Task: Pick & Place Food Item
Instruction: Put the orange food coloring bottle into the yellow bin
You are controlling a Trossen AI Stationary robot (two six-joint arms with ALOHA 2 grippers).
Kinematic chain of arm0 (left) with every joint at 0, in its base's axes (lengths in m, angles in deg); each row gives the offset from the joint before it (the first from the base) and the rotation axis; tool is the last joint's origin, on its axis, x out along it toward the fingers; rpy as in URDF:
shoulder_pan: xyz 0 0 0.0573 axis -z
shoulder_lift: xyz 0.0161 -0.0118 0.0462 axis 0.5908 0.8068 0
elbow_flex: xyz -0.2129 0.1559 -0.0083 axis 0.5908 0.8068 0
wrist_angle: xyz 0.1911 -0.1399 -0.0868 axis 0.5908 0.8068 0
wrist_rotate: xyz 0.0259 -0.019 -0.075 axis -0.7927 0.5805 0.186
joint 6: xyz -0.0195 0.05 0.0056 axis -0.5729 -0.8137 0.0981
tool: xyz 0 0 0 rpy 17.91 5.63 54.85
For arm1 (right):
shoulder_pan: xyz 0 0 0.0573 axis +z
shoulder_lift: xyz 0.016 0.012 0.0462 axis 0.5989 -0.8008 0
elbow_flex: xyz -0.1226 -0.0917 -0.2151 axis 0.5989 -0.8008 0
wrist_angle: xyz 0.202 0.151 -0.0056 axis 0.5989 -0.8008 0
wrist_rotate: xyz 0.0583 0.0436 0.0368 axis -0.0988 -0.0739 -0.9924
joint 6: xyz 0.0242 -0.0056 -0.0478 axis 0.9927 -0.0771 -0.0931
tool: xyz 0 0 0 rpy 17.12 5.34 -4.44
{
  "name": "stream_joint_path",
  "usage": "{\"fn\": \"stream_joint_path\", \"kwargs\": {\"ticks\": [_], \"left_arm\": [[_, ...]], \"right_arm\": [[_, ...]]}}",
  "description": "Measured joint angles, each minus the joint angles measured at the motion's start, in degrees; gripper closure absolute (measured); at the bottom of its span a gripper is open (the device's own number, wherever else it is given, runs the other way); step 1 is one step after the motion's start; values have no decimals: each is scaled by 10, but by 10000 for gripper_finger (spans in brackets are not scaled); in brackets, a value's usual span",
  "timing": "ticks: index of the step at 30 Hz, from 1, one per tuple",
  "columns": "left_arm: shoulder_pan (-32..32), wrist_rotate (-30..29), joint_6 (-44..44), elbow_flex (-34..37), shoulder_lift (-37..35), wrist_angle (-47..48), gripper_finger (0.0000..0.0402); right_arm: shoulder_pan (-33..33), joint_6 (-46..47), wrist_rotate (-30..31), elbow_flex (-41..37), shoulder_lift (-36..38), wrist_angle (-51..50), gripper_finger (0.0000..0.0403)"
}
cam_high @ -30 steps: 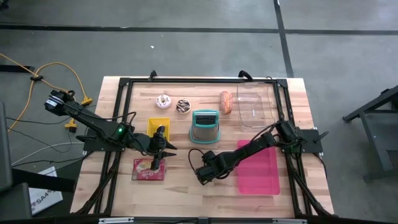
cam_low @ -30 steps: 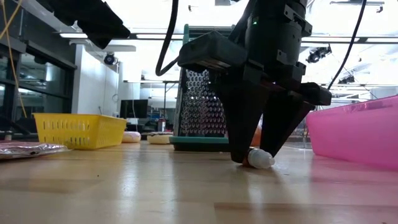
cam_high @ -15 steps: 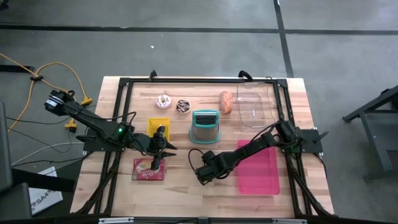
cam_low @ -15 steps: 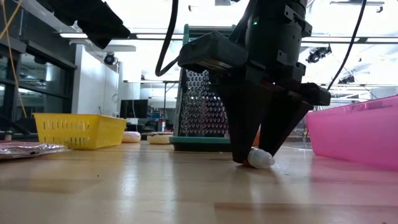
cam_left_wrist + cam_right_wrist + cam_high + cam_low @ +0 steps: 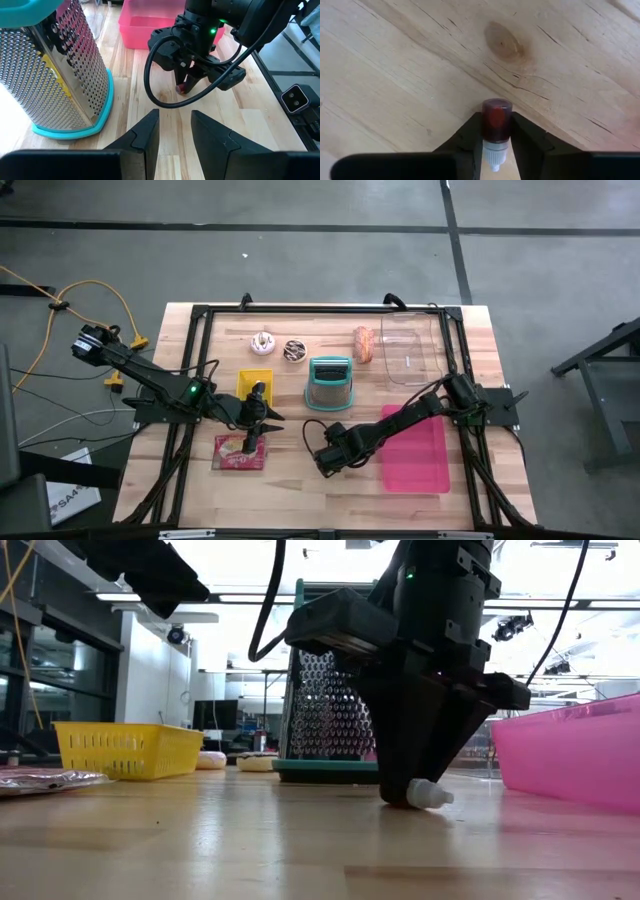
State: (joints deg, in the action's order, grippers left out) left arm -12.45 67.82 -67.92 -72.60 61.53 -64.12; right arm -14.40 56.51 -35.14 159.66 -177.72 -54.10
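1. From above: my right hand [image 5: 327, 461] is low on the desk [image 5: 290, 480], beside the pink tray [image 5: 425, 465]; my left hand [image 5: 252, 442] waits over a packet [image 5: 238, 454].
2. Table level: a small bottle [image 5: 428, 795] lies on the desk, white cap poking out from between my fingers.
3. Right wrist: my fingers [image 5: 522, 142] pinch the little red bottle [image 5: 495, 120] across its body. It looks light, hard and slick; I judge mid-body the safest hold.
4. Left wrist: my left fingers [image 5: 147, 135] stand slightly apart, empty.
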Motion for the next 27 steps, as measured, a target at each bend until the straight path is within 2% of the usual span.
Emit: {"fn": "stream_joint_path", "kwargs": {"ticks": [27], "left_arm": [[0, 0, 0, 0, 0, 0, 293]], "right_arm": [[0, -30, 17, 0, 0, 20, 333]]}}
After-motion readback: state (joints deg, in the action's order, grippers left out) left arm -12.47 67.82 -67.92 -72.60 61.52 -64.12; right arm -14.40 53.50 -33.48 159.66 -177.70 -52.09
